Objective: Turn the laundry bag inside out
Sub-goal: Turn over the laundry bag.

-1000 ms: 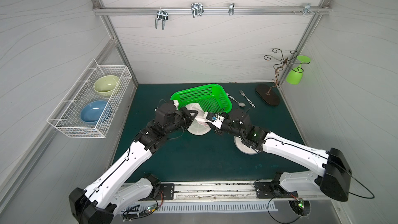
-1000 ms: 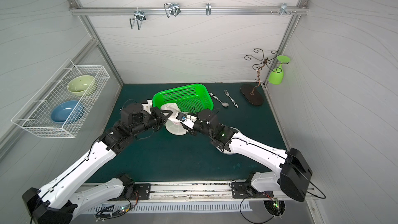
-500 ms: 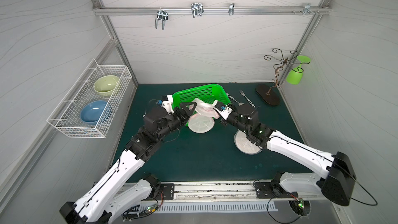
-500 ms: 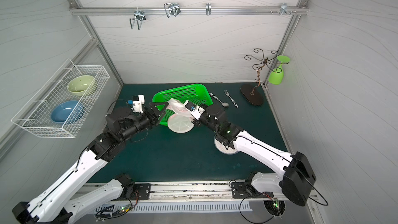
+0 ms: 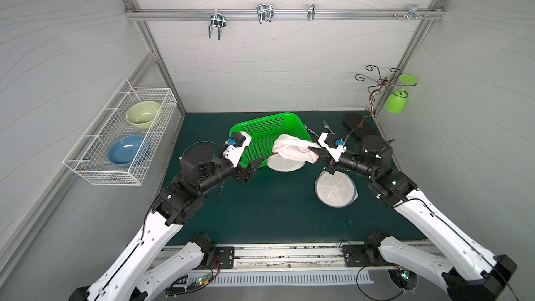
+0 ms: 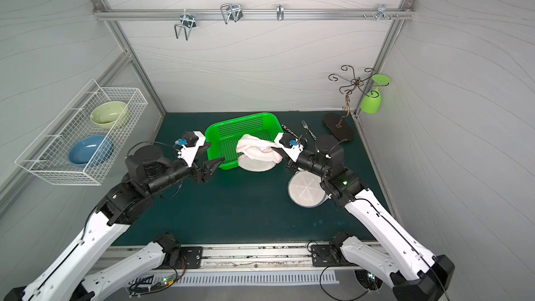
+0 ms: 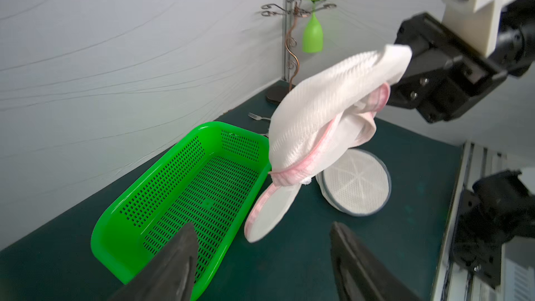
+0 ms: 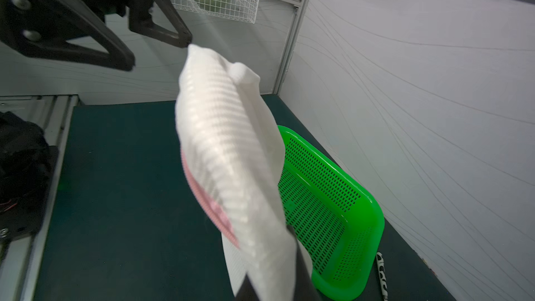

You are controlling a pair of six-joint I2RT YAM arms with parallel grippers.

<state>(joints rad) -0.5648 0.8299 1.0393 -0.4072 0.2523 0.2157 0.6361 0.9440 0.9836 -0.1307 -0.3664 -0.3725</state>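
Observation:
The laundry bag (image 5: 292, 148) is white mesh with pink trim. It hangs in the air over the front right corner of the green basket (image 5: 260, 121), bunched up. Its round end (image 7: 269, 212) droops down beside the basket's wall. My right gripper (image 5: 314, 152) is shut on the bag's upper fold (image 8: 231, 152), and the cloth hides the fingertips in the right wrist view. My left gripper (image 5: 254, 166) stands open and holds nothing, left of the bag and apart from it. Its two dark fingers (image 7: 179, 259) have mostly bare green mat between them.
A second round mesh bag with a grey rim (image 5: 335, 189) lies flat on the green mat below my right wrist. A fork (image 5: 325, 125) and a wire stand with a green glass (image 5: 396, 102) are at the back right. A wire rack with two bowls (image 5: 121, 134) hangs on the left wall.
My left gripper opened, let go of the bag and drew back to the left. My right gripper shut on the bag and carried it up and to the right.

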